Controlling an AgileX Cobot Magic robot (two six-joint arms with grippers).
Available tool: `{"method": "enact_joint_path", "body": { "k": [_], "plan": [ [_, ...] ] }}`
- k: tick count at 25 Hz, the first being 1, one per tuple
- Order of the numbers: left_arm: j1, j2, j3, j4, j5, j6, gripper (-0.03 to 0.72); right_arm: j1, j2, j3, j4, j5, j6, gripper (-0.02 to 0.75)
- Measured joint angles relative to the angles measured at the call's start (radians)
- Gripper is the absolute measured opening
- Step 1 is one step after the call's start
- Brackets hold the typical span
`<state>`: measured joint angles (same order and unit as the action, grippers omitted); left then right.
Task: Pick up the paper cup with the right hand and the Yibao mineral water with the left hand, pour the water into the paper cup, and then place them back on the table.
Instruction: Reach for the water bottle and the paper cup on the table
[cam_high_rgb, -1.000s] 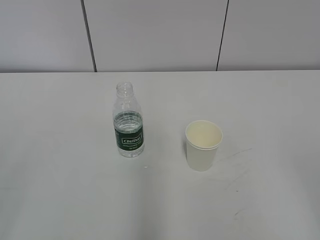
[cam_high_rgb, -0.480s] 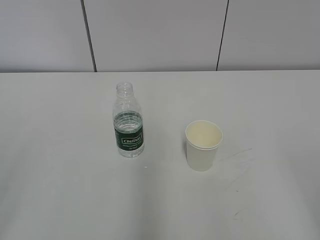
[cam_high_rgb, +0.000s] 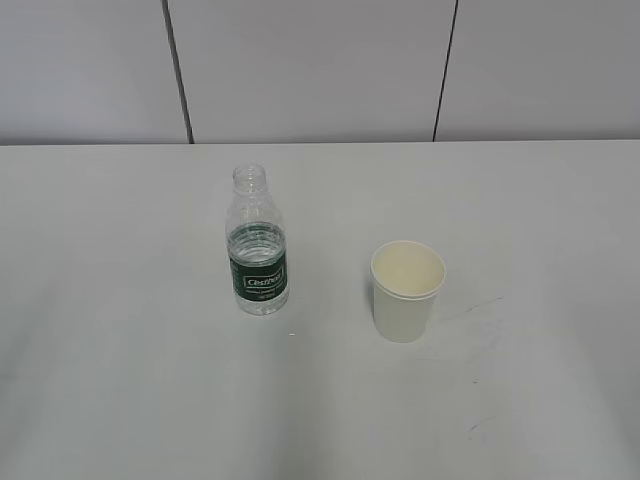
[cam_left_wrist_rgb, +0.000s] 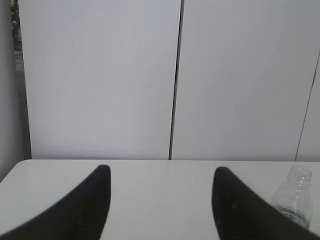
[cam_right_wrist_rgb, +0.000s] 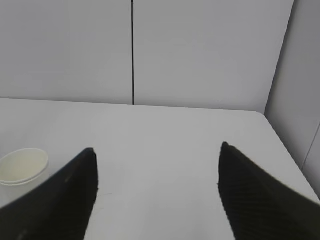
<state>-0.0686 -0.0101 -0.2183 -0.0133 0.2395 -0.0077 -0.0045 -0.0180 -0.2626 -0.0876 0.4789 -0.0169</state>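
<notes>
The Yibao mineral water (cam_high_rgb: 258, 245), a clear capless bottle with a dark green label, stands upright on the white table (cam_high_rgb: 120, 380) left of centre. The white paper cup (cam_high_rgb: 406, 290) stands upright to its right, apart from it. Neither arm shows in the exterior view. In the left wrist view my left gripper (cam_left_wrist_rgb: 160, 172) is open and empty, with the bottle (cam_left_wrist_rgb: 294, 197) far off at the right edge. In the right wrist view my right gripper (cam_right_wrist_rgb: 157, 150) is open and empty, with the cup (cam_right_wrist_rgb: 22, 166) at the far left.
A grey panelled wall (cam_high_rgb: 320, 70) stands behind the table's far edge. Faint scuff marks (cam_high_rgb: 480, 340) lie right of the cup. The table's right edge (cam_right_wrist_rgb: 285, 150) shows in the right wrist view.
</notes>
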Motion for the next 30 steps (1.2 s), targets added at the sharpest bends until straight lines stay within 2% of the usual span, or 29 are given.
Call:
{"method": "enact_joint_path", "body": {
  "k": [7, 13, 21, 30],
  "plan": [
    [0.000, 0.089, 0.035, 0.000, -0.117, 0.000, 0.406, 0.000, 0.008, 0.043, -0.025, -0.108, 0.000, 0.585],
    [0.000, 0.187, 0.035, 0.000, -0.148, 0.000, 0.441, 0.000, 0.159, 0.047, -0.043, -0.205, 0.000, 0.585],
    [0.000, 0.283, 0.037, 0.000, -0.179, 0.000, 0.449, 0.000, 0.337, 0.050, -0.045, -0.352, -0.002, 0.585],
    [0.000, 0.414, 0.037, 0.000, -0.342, 0.000, 0.449, 0.000, 0.451, 0.143, -0.046, -0.624, -0.002, 0.585]
  ]
}}
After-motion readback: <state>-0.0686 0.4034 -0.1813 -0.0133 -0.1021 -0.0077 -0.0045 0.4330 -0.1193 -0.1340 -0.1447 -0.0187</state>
